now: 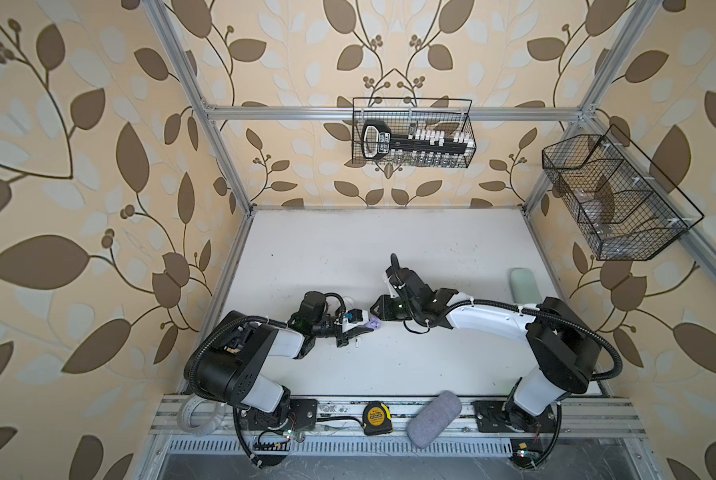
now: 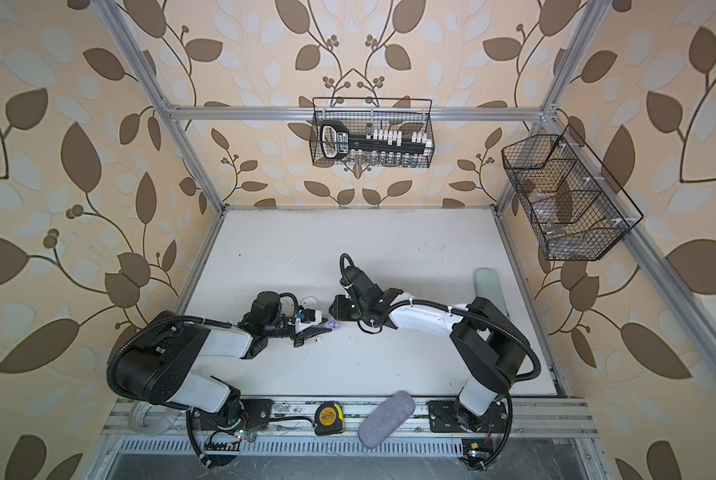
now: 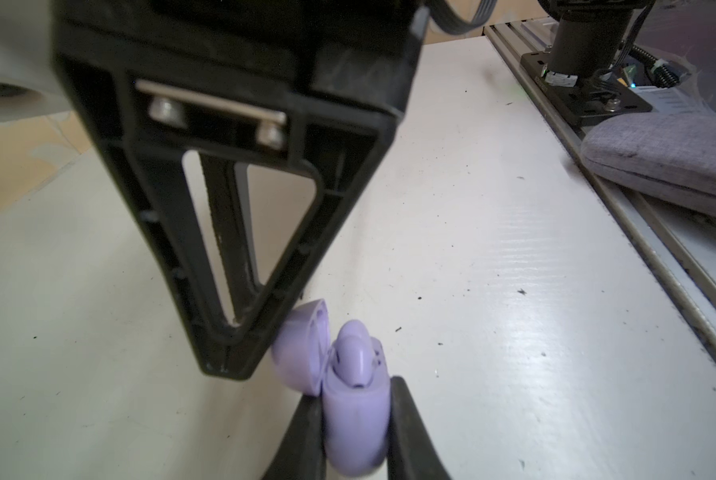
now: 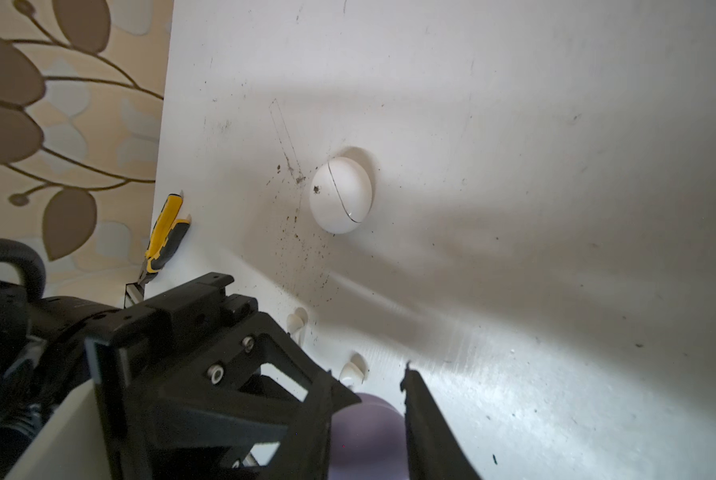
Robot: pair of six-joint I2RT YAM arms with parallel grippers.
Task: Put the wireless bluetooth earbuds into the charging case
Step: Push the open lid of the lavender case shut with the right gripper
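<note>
Revealing 1 seated lavender earbud (image 3: 354,353) — left wrist only.

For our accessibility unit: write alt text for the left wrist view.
An open lavender charging case, earbuds seated inside, is clamped in the left pincer. The black tip of the right pincer sits beside the raised lid, over a white table.

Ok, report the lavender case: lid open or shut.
Open. The lid stands hinged back from the lavender case, and earbuds show inside.
</note>
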